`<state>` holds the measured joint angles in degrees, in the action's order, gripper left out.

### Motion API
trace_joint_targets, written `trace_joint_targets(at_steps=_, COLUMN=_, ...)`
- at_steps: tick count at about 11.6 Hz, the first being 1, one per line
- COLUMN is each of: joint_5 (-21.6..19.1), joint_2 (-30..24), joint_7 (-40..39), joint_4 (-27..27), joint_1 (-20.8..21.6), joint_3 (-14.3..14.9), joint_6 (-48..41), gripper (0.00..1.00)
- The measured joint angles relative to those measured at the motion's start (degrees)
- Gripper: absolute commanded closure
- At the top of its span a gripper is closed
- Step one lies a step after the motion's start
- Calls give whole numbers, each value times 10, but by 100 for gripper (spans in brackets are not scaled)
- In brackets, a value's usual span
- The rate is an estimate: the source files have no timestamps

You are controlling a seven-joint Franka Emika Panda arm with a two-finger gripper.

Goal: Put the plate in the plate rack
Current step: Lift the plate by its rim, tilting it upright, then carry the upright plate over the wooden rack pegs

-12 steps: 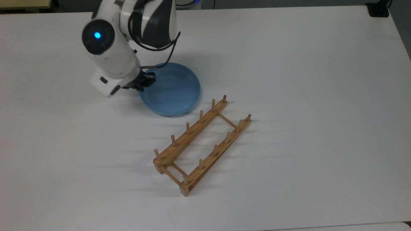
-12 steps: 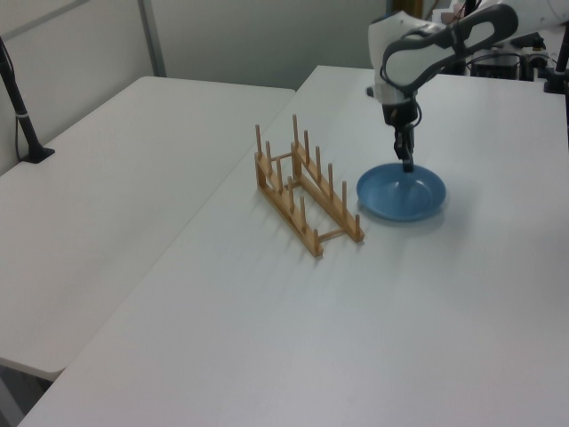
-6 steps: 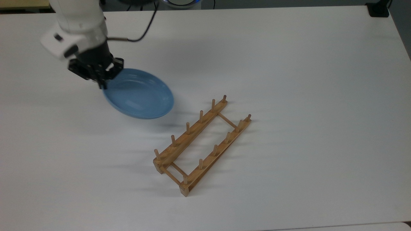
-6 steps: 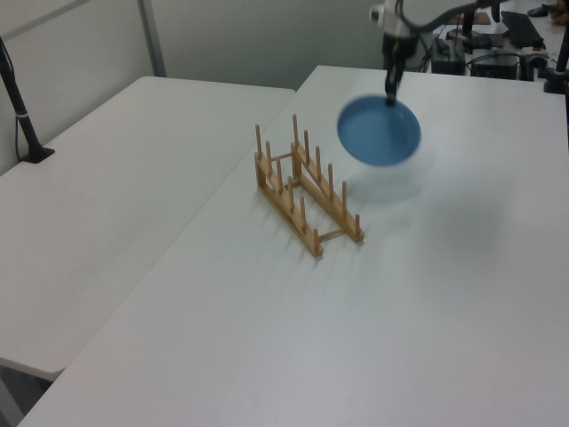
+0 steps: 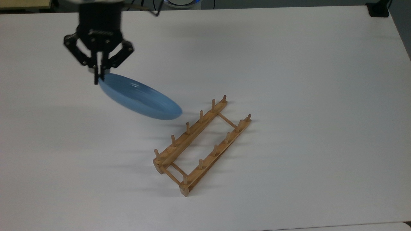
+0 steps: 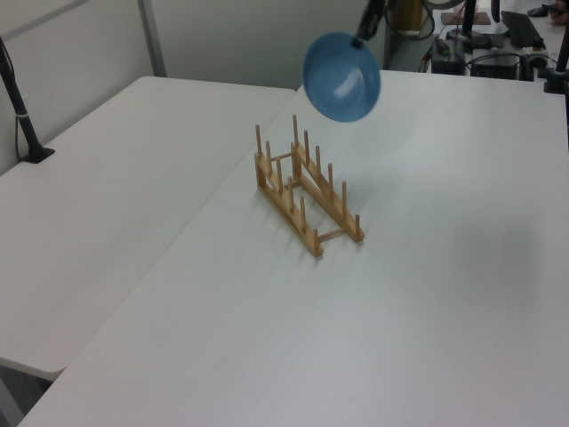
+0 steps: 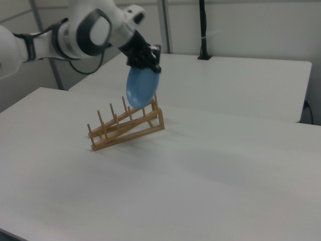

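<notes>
light-blue plate (image 6: 342,77) tilted in the air, above wooden plate rack (image 6: 306,190), white table (image 6: 427,285)

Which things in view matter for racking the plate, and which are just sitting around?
Part of the job:
- plate, lifted off the table, tilted, held at its rim
- gripper, shut on the plate's rim
- plate rack, empty, standing on the white table

Just lying about:
- black stand on the neighbouring table
- black object at the table's far corner

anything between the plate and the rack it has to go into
Nothing visible. The plate hangs tilted from the gripper, clear of the table; the plate rack stands alone with every slot empty.
</notes>
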<state>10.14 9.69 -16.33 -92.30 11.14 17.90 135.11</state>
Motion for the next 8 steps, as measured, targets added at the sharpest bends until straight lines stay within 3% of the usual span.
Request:
trace_joint_targets(at_steps=3, joint_5=102, joint_2=-12, joint_7=82, joint_4=-1, joint_1=28, joint_3=-7, joint_6=45, gripper=100)
trace_joint_targets(at_steps=8, joint_5=287, joint_2=-12, joint_7=228, joint_4=-7, joint_1=46, joint_3=-52, joint_6=62, gripper=100)
